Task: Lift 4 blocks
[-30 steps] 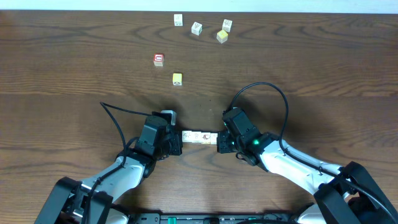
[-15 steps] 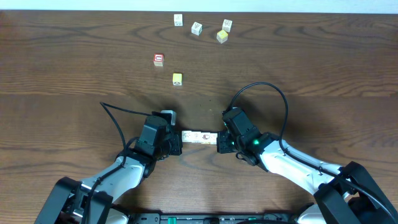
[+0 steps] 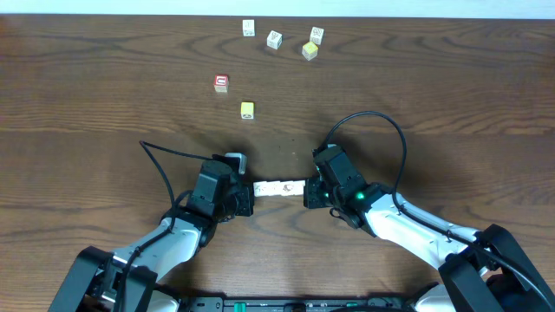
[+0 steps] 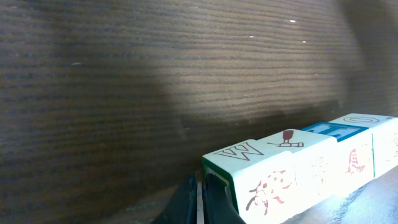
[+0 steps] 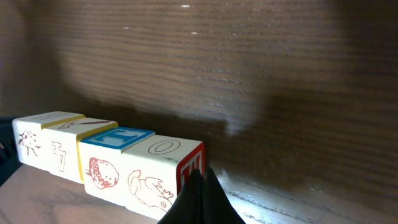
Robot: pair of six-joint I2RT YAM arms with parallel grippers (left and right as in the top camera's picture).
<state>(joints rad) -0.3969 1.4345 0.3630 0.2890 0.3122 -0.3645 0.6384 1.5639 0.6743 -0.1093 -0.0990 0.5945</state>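
Four white blocks [image 3: 279,187] with teal and red prints form one straight row, end to end, between my two grippers. My left gripper [image 3: 251,199] is shut, and its closed tips press on the row's left end, the W block [image 4: 249,177]. On the other side my right gripper [image 3: 307,194] is shut too, with its tips against the red-edged end block [image 5: 168,168]. In the left wrist view the left gripper [image 4: 200,202] touches the green-edged end face. The right gripper [image 5: 200,196] shows the same contact in its own view. I cannot tell whether the row touches the table.
At the far edge lie three more white cubes [image 3: 249,28] [image 3: 275,39] [image 3: 316,35] and a yellow cube [image 3: 310,50]. Nearer stand a red cube [image 3: 221,83] and another yellow cube [image 3: 247,109]. A black cable [image 3: 381,121] loops above the right arm.
The right gripper and the right end of the row have shifted slightly away from me. The left arm has hardly moved.
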